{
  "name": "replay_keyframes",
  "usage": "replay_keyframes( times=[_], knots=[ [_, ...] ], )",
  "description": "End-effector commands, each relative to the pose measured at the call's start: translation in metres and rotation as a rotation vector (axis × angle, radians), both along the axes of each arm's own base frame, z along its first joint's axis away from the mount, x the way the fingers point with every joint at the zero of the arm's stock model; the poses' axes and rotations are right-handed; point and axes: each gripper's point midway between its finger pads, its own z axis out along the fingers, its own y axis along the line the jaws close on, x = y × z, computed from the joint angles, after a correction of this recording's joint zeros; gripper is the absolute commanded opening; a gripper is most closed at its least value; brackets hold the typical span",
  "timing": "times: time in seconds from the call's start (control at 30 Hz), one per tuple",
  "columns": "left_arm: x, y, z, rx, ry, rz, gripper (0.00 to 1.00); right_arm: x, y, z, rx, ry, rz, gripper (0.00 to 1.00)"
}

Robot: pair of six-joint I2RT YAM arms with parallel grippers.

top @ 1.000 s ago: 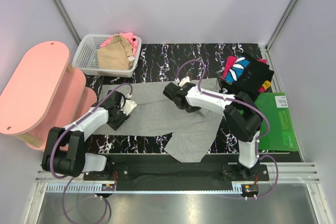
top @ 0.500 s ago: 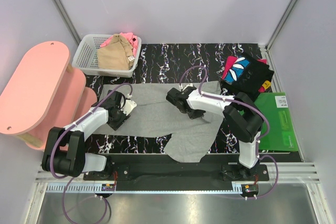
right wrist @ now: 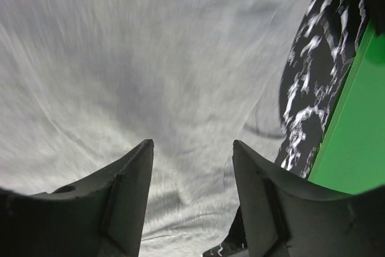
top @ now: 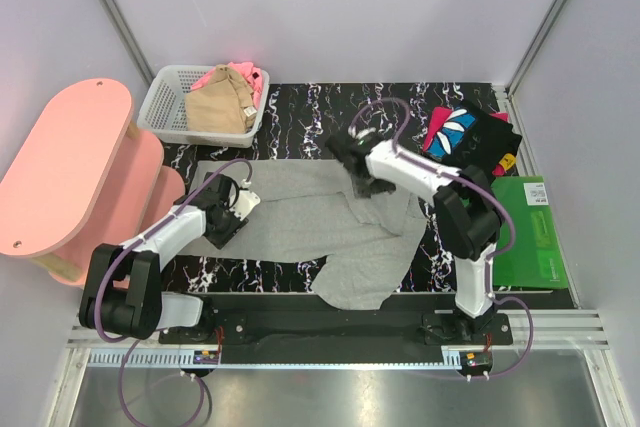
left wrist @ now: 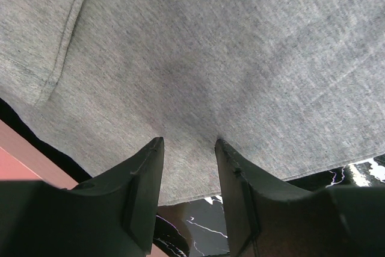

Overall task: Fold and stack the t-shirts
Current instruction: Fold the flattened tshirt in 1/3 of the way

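The black marbled worktop [top: 300,107] carries a grey tee [top: 290,222], spread flat across its middle, with one part reaching to the near edge. A green board [top: 535,237] lies at the right side. A white basket [top: 160,112] stands at the far left and holds a tan tee [top: 218,107] and a pink tee [top: 252,75]. A black tee [top: 480,147] lies just beyond the board. The left fingers [left wrist: 153,151] stand apart at the grey tee's left end. The right fingers [right wrist: 141,154] are also apart, over its far right part, with nothing between them.

2 white-and-black arms [top: 165,232], purple cables [top: 215,168], black end effector fingers [left wrist: 144,185]
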Motion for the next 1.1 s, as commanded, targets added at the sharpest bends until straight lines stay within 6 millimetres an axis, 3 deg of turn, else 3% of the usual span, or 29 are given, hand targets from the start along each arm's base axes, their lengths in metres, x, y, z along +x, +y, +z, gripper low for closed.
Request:
replay_keyframes(
  times=[0.0, 0.03, 0.1, 0.13, 0.2, 0.23, 0.27, 0.43, 0.77, 0.9, 1.07],
  knots=[
    [-0.029, 0.007, -0.015, 0.015, 0.113, 0.008, 0.46, 0.065, -0.011, 0.062, 0.220, -0.122, -0.093, 0.63],
    [-0.028, 0.006, -0.014, 0.012, 0.108, 0.011, 0.46, 0.083, -0.029, 0.054, 0.228, -0.121, -0.149, 0.61],
    [-0.028, 0.006, -0.012, 0.011, 0.105, 0.012, 0.46, 0.104, -0.031, 0.053, 0.300, -0.116, -0.188, 0.59],
    [-0.029, 0.006, -0.011, 0.011, 0.105, 0.014, 0.46, 0.114, -0.039, 0.036, 0.306, -0.091, -0.219, 0.59],
    [-0.029, 0.008, -0.008, 0.018, 0.096, 0.018, 0.46, 0.127, -0.036, 0.030, 0.333, -0.089, -0.233, 0.56],
    [-0.026, 0.009, -0.003, 0.017, 0.076, 0.021, 0.46, 0.130, -0.037, 0.012, 0.323, -0.058, -0.244, 0.55],
    [-0.026, 0.011, 0.000, 0.018, 0.075, 0.023, 0.46, 0.135, -0.036, 0.009, 0.336, -0.053, -0.252, 0.54],
    [-0.003, 0.014, 0.035, -0.033, 0.002, 0.057, 0.47, 0.144, -0.036, -0.016, 0.352, -0.023, -0.288, 0.50],
    [0.040, 0.008, 0.082, -0.136, -0.106, 0.142, 0.47, 0.141, -0.044, -0.036, 0.360, 0.011, -0.332, 0.45],
    [0.065, 0.001, 0.085, -0.182, -0.125, 0.175, 0.47, 0.139, -0.045, -0.044, 0.354, 0.026, -0.339, 0.44],
    [0.097, -0.001, 0.055, -0.181, -0.054, 0.217, 0.45, 0.133, -0.047, -0.053, 0.344, 0.043, -0.347, 0.43]
  ],
)
